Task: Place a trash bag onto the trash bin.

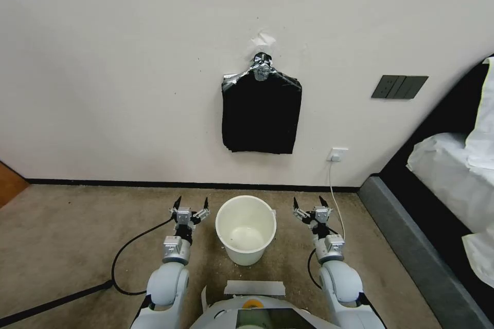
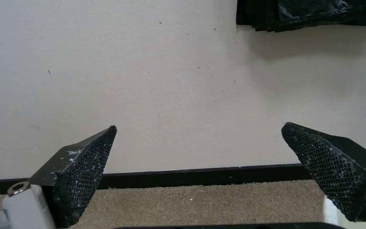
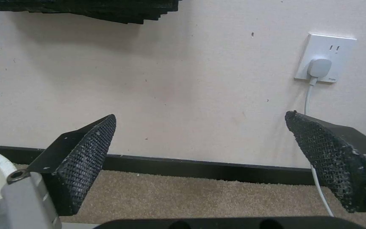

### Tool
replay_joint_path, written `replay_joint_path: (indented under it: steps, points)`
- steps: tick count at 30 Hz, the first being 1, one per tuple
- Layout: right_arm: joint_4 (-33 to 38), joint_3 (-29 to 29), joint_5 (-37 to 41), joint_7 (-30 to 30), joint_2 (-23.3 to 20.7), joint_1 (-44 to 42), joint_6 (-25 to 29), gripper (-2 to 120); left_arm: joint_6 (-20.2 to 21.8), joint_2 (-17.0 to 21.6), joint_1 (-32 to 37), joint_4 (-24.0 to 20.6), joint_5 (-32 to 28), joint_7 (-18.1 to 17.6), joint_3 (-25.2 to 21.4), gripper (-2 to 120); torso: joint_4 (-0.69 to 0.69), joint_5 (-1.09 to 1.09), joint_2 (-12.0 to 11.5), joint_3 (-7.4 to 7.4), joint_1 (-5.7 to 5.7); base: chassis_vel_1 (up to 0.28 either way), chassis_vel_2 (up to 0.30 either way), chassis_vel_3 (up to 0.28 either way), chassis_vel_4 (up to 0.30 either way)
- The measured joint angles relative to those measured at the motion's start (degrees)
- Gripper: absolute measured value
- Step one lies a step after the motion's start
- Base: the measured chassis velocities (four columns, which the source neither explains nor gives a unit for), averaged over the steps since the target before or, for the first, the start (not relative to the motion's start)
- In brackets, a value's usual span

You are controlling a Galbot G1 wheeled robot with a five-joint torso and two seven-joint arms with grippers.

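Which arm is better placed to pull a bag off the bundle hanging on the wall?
Right, narrowly. The bundle hangs slightly right of the trash bin; right pincer and left pincer are both open, empty, equally low.

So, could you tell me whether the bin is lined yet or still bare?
Bare. The bin stands upright on the carpet, its cream inside uncovered to the bottom, with no black plastic over its rim.

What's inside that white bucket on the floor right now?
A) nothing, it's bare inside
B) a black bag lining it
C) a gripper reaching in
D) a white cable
A: the bin shows only its bare cream inside, with the open left gripper and right gripper flanking it, and the bundle of bags hangs on the wall above.
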Motion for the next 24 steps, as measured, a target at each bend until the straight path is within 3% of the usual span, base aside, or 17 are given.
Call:
replay_joint_path:
  steps: [24]
  points:
    - [0.0,0.0,0.0,0.0,0.0,0.0,0.0,100,0.0,0.0,0.0,0.0,0.0,0.0,0.0,100,0.0,0.0,0.0,0.0,0.0,0.0,0.0,0.0,0.0]
